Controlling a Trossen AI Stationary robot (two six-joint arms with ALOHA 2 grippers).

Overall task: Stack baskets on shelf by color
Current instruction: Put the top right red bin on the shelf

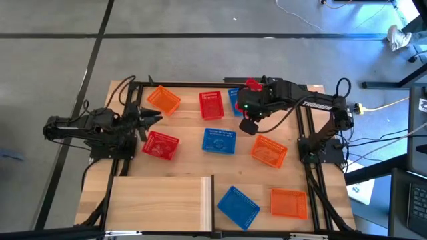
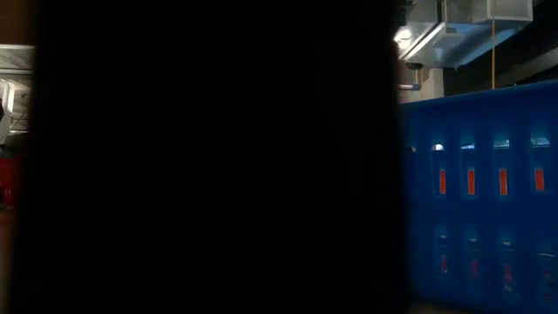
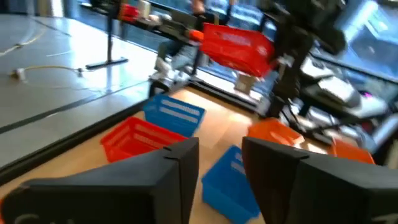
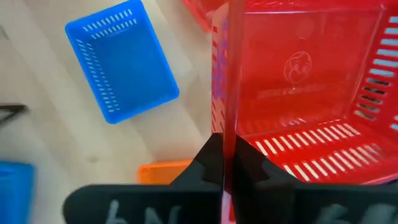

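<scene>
1. The table [image 1: 193, 167] is striped planks in a black frame, on a grey floor [image 1: 200, 60] crossed by dark lines; cables and desks stand off at 3 o'clock.
2. The shelf [image 1: 160, 197], a pale plywood panel, lies flat on the table at 6 to 7 o'clock with no basket on it.
3. The right arm [image 1: 313, 103] reaches in from 3 o'clock toward 12. Its fingers [image 4: 227, 165] are pinched tight on the side wall of a red basket [image 4: 305, 81], which hangs tilted in the air above the table's far edge.
4. The left arm [image 1: 80, 128] lies at 9 o'clock. Its fingers [image 3: 180, 168] stand apart and hold nothing; they point across the table, with a second red basket [image 1: 161, 145] just beside them at 6 o'clock and an orange one [image 1: 163, 99] just beyond at 1 o'clock.
5. Other baskets lie loose:
   - a third red one [image 1: 211, 105] at 12 o'clock;
   - blue ones in the middle [image 1: 219, 141], under the right arm [image 1: 234, 100], and near 6 o'clock [image 1: 237, 206];
   - orange ones at 3 o'clock [image 1: 269, 151] and 5 o'clock [image 1: 289, 203].
6. The low view is mostly blacked out; a blue mesh wall fills its right side.
7. The held basket's floor carries a moulded round emblem with a line of lettering beneath, too faint to read.
</scene>
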